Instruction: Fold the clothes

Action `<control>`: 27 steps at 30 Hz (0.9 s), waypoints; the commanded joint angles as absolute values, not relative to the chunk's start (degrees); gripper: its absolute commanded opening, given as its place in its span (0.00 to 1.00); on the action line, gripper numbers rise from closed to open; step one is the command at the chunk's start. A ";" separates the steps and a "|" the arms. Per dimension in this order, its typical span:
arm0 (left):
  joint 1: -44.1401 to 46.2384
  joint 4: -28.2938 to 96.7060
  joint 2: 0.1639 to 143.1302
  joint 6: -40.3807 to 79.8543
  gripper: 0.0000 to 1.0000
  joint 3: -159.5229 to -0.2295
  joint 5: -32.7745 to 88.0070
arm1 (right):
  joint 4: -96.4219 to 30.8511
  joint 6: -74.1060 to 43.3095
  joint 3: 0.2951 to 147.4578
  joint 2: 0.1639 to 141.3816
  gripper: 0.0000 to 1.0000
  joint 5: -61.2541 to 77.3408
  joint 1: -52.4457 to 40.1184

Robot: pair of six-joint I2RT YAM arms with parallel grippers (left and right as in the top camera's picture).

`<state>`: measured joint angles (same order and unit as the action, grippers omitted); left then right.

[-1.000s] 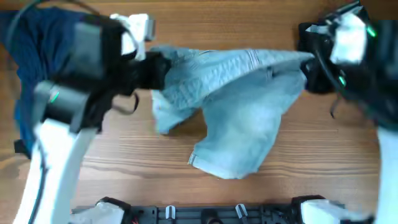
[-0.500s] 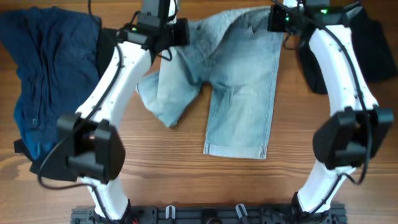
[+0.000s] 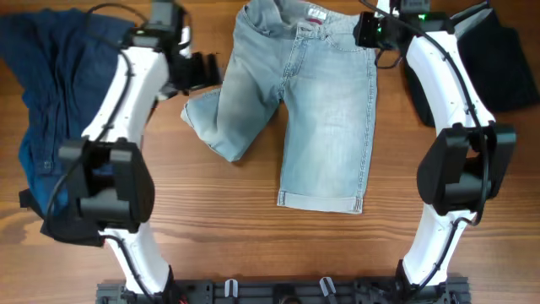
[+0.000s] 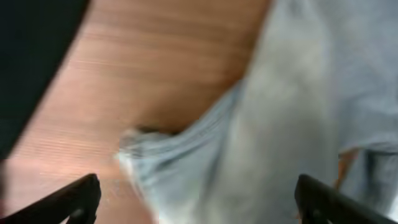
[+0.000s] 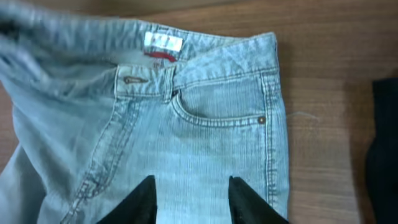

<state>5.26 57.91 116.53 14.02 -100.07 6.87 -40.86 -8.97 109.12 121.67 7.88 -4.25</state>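
The pale blue denim shorts point(image 3: 325, 118) lie on the table with the waistband point(image 3: 283, 13) at the far edge. One leg runs straight down to its cuffed hem point(image 3: 321, 201); the other leg point(image 3: 221, 118) is bunched and folded over. My left gripper point(image 3: 202, 72) hangs wide open beside that bunched leg, and in the left wrist view denim point(image 4: 280, 124) lies blurred below the left gripper point(image 4: 199, 205). My right gripper point(image 3: 369, 29) is open at the waistband's right corner, and in the right wrist view the right gripper point(image 5: 194, 199) hovers over the front pocket point(image 5: 217, 106).
A dark navy garment point(image 3: 59, 93) is heaped at the table's left side, under the left arm. A black garment point(image 3: 498, 63) lies at the far right. Bare wooden table point(image 3: 211, 236) runs along the near side, in front of the arm bases point(image 3: 278, 291).
Both grippers have opened and let go of the shorts, which now lie spread on the table. The left gripper has drawn off to the left of the waistband.
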 commanded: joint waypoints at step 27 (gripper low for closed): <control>-1.04 73.23 120.86 6.55 0.04 -93.76 17.12 | -48.51 -6.17 109.97 121.19 0.70 19.40 -4.49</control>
<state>-0.19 70.52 125.60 2.44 -94.00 16.45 -47.90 -7.18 109.12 121.67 18.02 -4.25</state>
